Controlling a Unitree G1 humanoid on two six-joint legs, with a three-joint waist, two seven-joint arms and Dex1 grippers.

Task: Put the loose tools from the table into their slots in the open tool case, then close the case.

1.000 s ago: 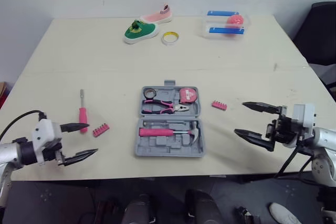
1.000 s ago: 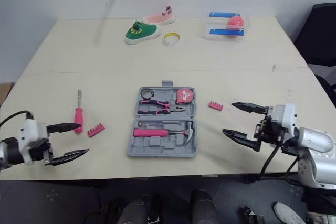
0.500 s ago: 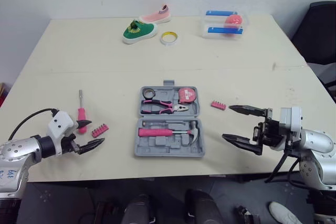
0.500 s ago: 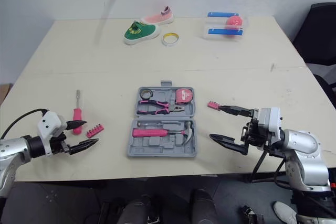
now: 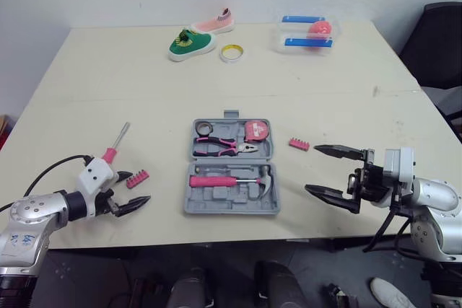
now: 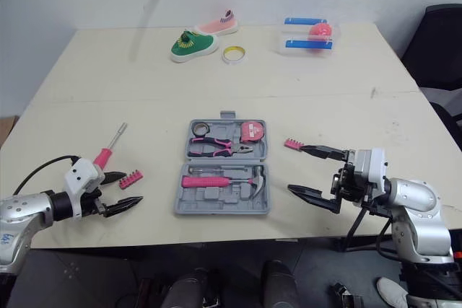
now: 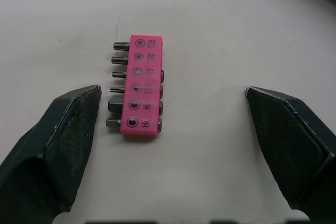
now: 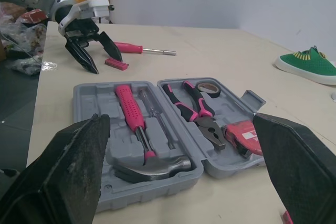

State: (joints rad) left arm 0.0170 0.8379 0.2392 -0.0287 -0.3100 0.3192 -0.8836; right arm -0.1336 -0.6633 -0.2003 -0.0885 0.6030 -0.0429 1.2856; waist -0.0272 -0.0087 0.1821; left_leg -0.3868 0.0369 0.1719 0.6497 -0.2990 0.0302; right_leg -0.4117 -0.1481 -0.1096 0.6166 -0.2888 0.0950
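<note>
Pink bit holder [image 7: 137, 85] within the wide-open left gripper's [image 7: 173, 92] span (just beside one finger [image 7: 68, 129])

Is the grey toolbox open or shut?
Open. The grey plastic tool case lies spread flat, both halves facing up, with the pink-handled hammer and pink-handled pliers showing inside.

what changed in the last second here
The left gripper advanced to the bit strip, open with the strip between its fingers. The screwdriver swung, tip now angled rightward. The right gripper moved toward the tool case, open. Case and other bit strip stayed put.
</note>
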